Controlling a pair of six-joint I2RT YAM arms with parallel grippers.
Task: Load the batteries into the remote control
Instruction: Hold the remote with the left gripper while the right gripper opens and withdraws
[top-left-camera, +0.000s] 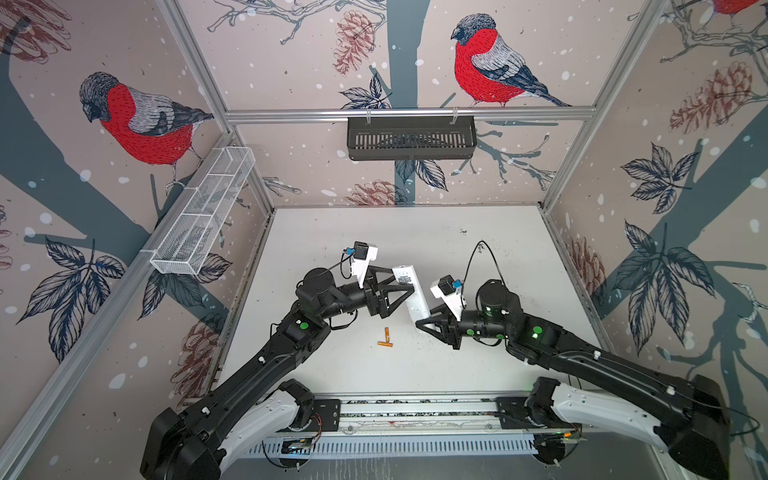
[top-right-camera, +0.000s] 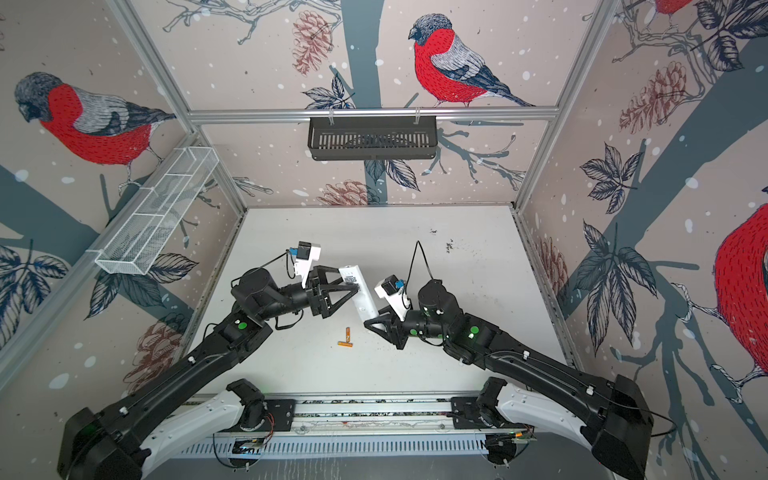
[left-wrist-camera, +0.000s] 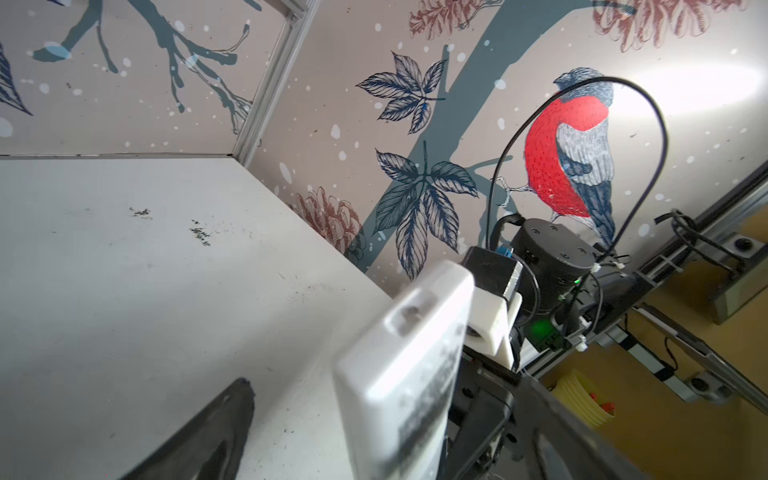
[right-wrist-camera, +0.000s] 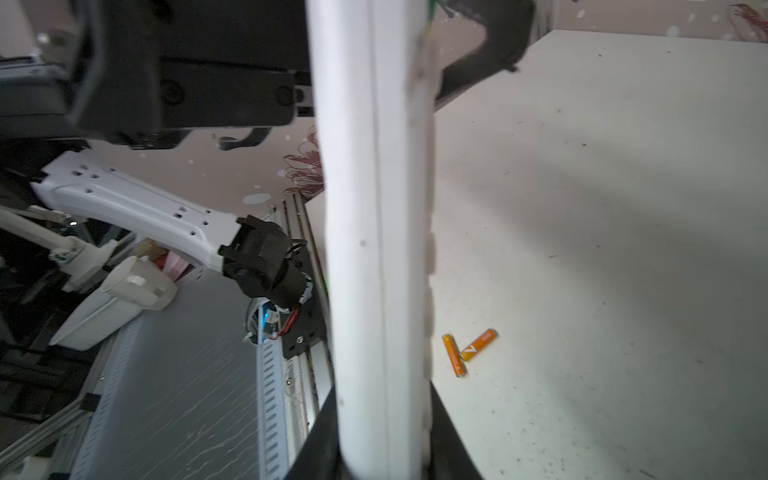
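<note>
White remote control, label unreadable, held in right jaws; left jaws wide.

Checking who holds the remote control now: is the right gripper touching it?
Touching. The right wrist view shows the remote control clamped between the black fingers of the right gripper, which press against both its faces.

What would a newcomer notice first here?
The white remote control is held up off the table between both arms: the right gripper clamps its near end, and the left gripper stands open around its far end. The two orange batteries lie touching on the table just in front, not yet loaded.
</note>
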